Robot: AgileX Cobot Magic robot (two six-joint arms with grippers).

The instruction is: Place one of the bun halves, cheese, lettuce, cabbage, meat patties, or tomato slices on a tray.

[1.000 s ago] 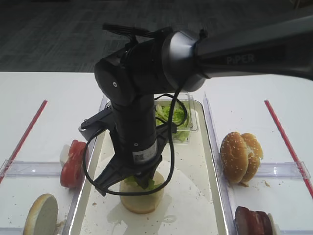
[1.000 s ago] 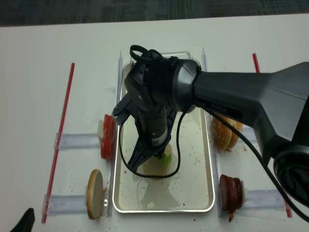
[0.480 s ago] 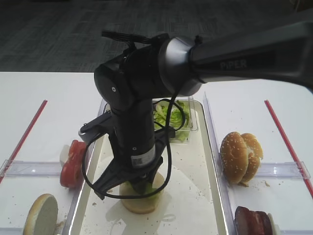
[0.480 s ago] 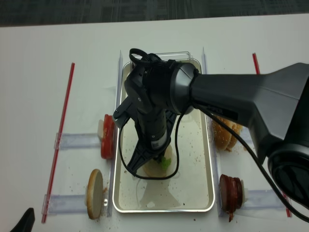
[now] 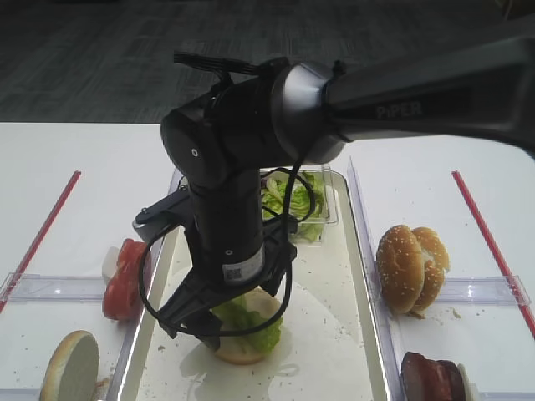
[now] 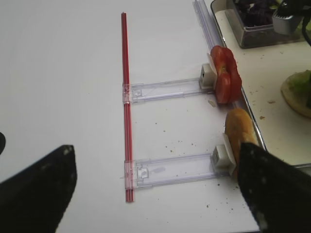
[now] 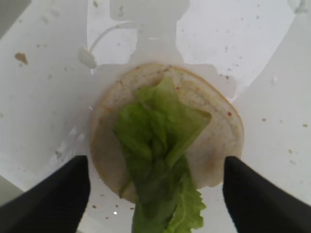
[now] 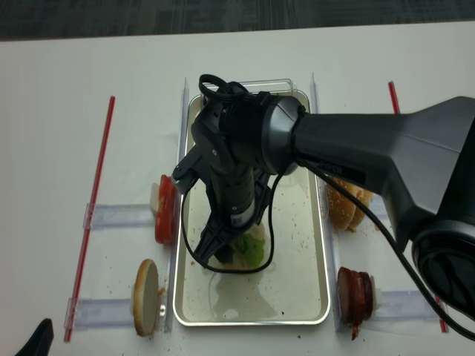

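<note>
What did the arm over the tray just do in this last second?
The right gripper has opened and let go of the lettuce leaf, which now lies spread on the bun half in the tray; a second ago it was pinched in a tight clump. The tomato slices, sesame buns and patties have not moved.

Words on the robot

The right arm [image 5: 435, 79] says "PIPER" in gray letters. A small white sticker is too tiny to read.

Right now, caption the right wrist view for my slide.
Open right gripper above a lettuce leaf lying on a bun half in the tray.
</note>
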